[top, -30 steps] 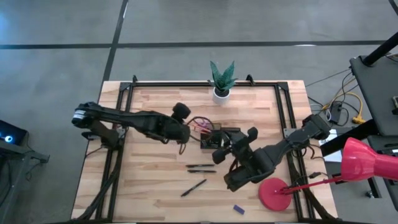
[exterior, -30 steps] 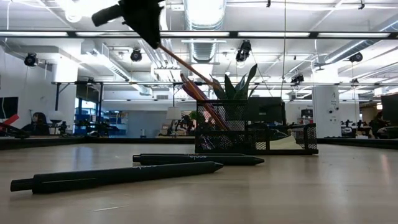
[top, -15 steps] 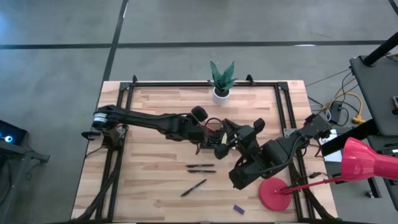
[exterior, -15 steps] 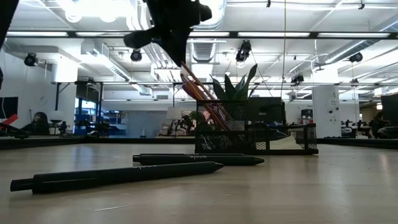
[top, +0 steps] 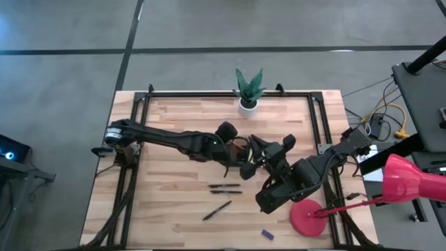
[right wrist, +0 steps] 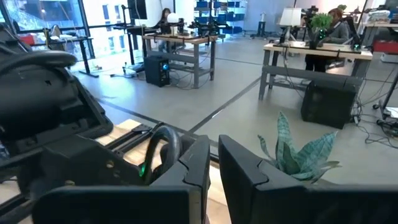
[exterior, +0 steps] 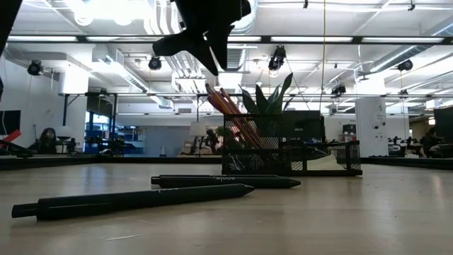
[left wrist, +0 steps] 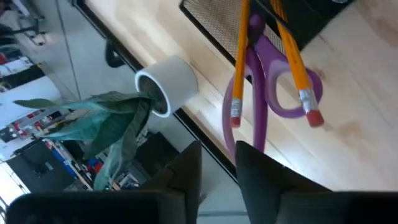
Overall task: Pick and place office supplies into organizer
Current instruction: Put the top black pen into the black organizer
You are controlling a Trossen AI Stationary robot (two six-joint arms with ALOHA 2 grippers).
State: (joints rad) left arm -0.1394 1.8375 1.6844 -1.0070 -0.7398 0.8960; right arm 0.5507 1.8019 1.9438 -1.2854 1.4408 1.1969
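Across the wooden table (top: 174, 209), both arms crowd the black mesh organizer (exterior: 318, 159), and we judge a collision between them the main risk. Our left gripper (left wrist: 217, 174) hangs just over it, fingers slightly parted and empty. The right gripper (right wrist: 213, 146) waits high above it, fingers nearly together, holding nothing. Purple scissors (left wrist: 258, 99) and orange pencils (exterior: 237, 120) lean out of the organizer, so a careless retreat could snag them or tip it. Three black pens (top: 224, 188) and a blue block (top: 266, 234) lie loose on the table.
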